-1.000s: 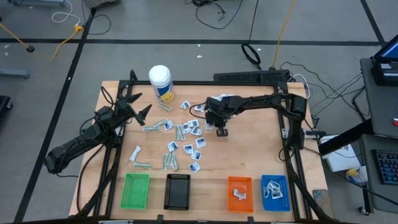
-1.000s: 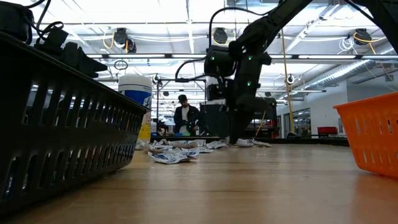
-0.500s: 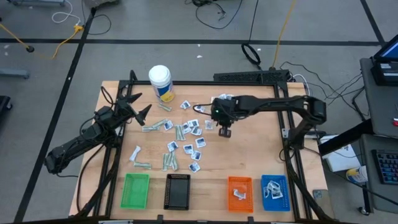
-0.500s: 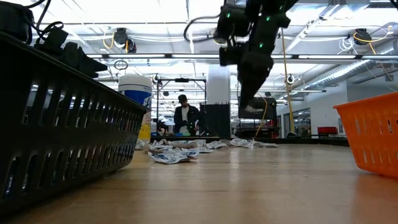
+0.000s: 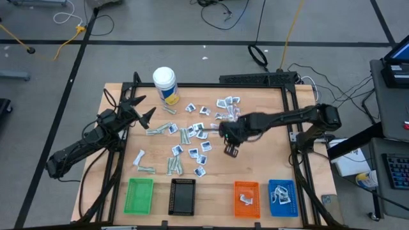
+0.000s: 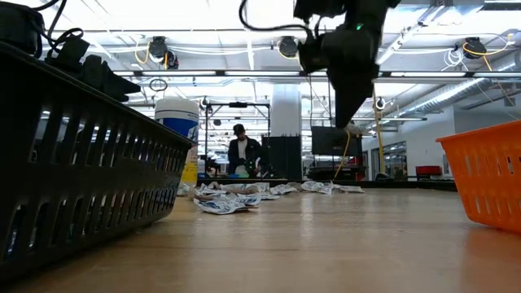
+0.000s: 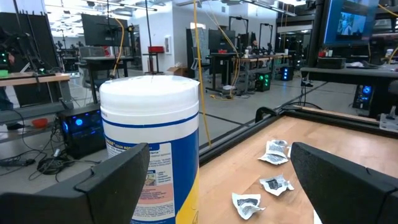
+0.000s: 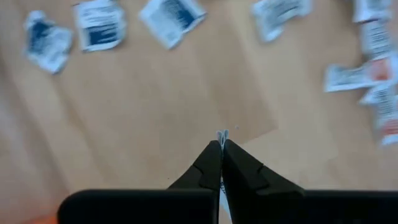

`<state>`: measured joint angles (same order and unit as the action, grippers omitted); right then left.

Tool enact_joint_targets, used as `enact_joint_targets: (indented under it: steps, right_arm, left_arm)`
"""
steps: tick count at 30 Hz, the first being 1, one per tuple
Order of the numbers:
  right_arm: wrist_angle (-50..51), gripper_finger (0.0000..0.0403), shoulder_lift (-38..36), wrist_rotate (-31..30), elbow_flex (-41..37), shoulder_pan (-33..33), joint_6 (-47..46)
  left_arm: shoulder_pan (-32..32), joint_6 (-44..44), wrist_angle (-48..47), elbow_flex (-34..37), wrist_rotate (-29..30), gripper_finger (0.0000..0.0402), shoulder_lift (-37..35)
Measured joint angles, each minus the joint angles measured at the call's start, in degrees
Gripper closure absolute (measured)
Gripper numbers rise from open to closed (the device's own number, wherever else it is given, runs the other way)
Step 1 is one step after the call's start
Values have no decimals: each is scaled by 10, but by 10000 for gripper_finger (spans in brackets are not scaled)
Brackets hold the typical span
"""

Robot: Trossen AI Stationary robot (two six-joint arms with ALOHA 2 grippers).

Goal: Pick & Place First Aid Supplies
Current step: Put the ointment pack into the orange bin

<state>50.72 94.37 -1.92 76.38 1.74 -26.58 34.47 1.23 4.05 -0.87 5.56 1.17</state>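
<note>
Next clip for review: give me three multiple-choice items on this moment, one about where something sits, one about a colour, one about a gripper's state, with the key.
1. Where does the white bottle stand?
A. At the far edge of the table, left of the packets
B. Inside the orange tray
C. Beside the blue tray

2. Which tray is second from the left in the near row?
A. Blue
B. Black
C. Orange

3. How is the right gripper?
A. Wide open and empty
B. Resting in the green tray
C. Shut on a packet, lifted off the table

Key: 1 A, the high view shows it by the far edge; 2 B, the black tray sits beside the green tray; 3 C, a packet edge shows between the closed fingers in the right wrist view.
</note>
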Motion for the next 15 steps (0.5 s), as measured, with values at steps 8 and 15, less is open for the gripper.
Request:
enact_joint_targets:
  steps: [8,15]
  right_arm:
    - [0,401,0,2,0,124,-110]
    - [0,401,0,2,0,223,-215]
  left_arm:
    - [0,0,0,0,0,5,0]
    - [0,0,0,0,0,5,0]
